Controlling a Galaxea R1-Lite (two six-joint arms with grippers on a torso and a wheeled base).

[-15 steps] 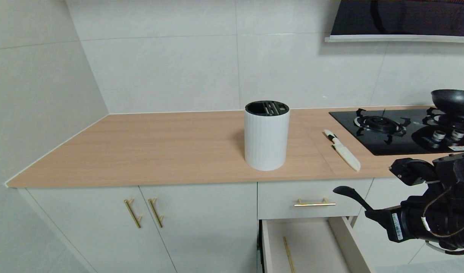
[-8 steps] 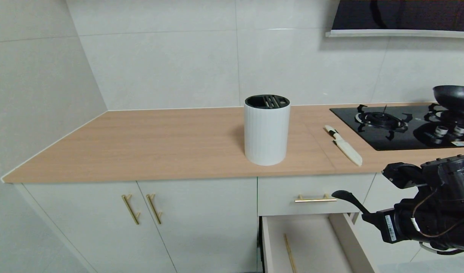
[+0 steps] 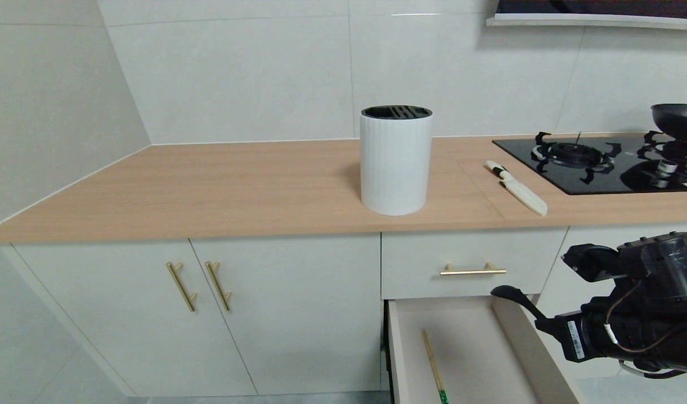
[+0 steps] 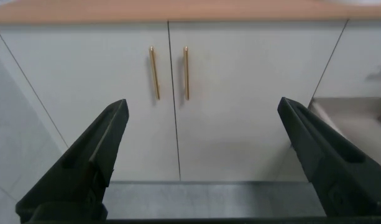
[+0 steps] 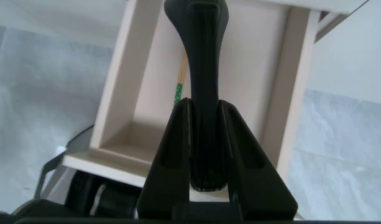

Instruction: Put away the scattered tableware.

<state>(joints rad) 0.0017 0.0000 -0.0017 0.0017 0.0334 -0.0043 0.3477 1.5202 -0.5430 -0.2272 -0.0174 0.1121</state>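
The right gripper is clamping its fingers tightly on a black utensil, gripping it by its narrow shaft. The utensil's broader rounded end is pointing up and to the left, away from the wrist. In the right wrist view the gripper is holding that utensil above the open drawer, close to the drawer's right wall. Whether the utensil is a spoon or a ladle is not clear.

The drawer is standing pulled out below the counter, under a shut drawer with a gold handle. A pair of chopsticks is lying lengthwise on the drawer floor, toward its left side; it is also showing in the right wrist view.

The left gripper is hanging with its fingers spread wide and nothing between them, facing the white cabinet doors and their two gold handles.

On the counter a white ribbed holder with a black slotted top is standing upright. To its right, well apart from it, a knife is lying flat. Farther right a black stove is sitting in the counter, and a dark pan is resting on its far right burner.
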